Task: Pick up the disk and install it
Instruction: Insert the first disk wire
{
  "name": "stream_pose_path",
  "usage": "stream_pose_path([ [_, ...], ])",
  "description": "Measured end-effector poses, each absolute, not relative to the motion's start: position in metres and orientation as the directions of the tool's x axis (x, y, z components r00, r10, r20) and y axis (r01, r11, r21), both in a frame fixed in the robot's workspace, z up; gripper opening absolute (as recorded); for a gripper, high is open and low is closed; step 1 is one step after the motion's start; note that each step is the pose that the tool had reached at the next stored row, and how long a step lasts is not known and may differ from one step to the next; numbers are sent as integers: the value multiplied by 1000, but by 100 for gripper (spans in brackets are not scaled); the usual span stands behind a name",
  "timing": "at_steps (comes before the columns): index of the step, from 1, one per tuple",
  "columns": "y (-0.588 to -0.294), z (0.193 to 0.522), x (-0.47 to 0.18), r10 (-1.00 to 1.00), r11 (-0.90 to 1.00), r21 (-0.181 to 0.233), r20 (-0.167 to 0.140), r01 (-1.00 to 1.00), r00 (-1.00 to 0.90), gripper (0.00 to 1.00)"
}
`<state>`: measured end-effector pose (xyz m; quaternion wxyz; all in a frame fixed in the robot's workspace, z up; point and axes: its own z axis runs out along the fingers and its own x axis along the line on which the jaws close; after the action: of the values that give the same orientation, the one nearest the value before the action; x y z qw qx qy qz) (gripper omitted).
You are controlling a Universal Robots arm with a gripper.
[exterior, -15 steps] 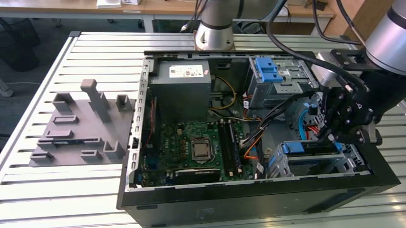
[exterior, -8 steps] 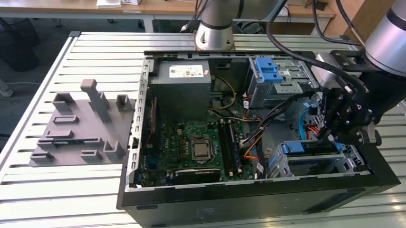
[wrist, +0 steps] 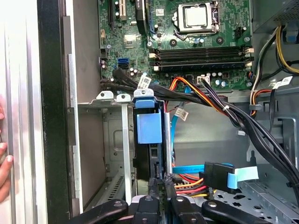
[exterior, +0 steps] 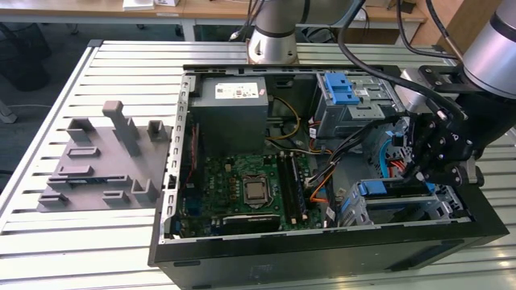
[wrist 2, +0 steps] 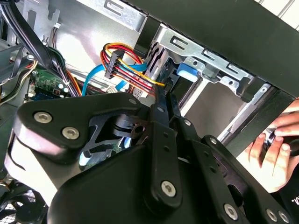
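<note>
1. Slatted aluminium work table [exterior: 121,66]: it carries the case and the grey fixture block.
2. Black steel computer tower case [exterior: 322,254]: it lies on its side with the side panel off and its inside facing up.
3. Silver-and-grey robot arm [exterior: 492,48]: it reaches in from the exterior view's right, over the drive corner of the case.
4. Grey plastic fixture block with upright pegs [exterior: 96,163]: it sits on the table at the exterior view's left, close beside the case.
5. Grey power-supply box with a white sticker [exterior: 234,118]: it is mounted inside the case.
6. Green motherboard with a silver processor socket [exterior: 241,187]: it sits beside the power-supply box.
7. Bare-metal drive cage [wrist: 117,140]: it stands in the case corner under the arm.
8. Black linkage gripper [wrist: 160,179]: your fingers are drawn together with hardly a gap. The tips sit at the near end of the disk, and you cannot tell whether anything is nipped between them.
9. Hard disk in its blue plastic carrier [wrist: 148,126]: it stands edge-on in the drive cage, blue tab at the far end.
10. Red, yellow and black cable bundle [wrist 2: 124,65]: it runs just beside the fingers.
11. Person's hand [wrist 2: 273,149]: it rests outside the case wall.
</note>
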<state>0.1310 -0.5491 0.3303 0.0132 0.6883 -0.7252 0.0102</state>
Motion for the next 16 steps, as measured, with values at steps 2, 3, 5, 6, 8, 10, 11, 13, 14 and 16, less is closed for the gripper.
stream_pose_path([
  [2, -549, 330, 131, -998, 52, 3, 33, -999, -52, 16],
  [3, -549, 330, 131, -998, 52, 3, 33, -999, -52, 18],
  [5, -549, 330, 131, -998, 52, 3, 33, -999, -52, 24],
  [6, -549, 331, 131, -998, 52, 3, 33, -999, -52, 24],
  [8, -549, 332, 131, -998, 52, 3, 33, -999, -52, 24],
  [10, -549, 333, 131, -998, 52, 3, 33, -999, -52, 24],
  [11, -549, 333, 131, -998, 52, 3, 33, -999, -52, 24],
  [13, -549, 334, 131, -998, 52, 3, 33, -999, -52, 24],
  [14, -549, 334, 131, -998, 52, 3, 33, -999, -52, 24],
  [16, -549, 335, 131, -998, 52, 3, 33, -999, -52, 24],
])
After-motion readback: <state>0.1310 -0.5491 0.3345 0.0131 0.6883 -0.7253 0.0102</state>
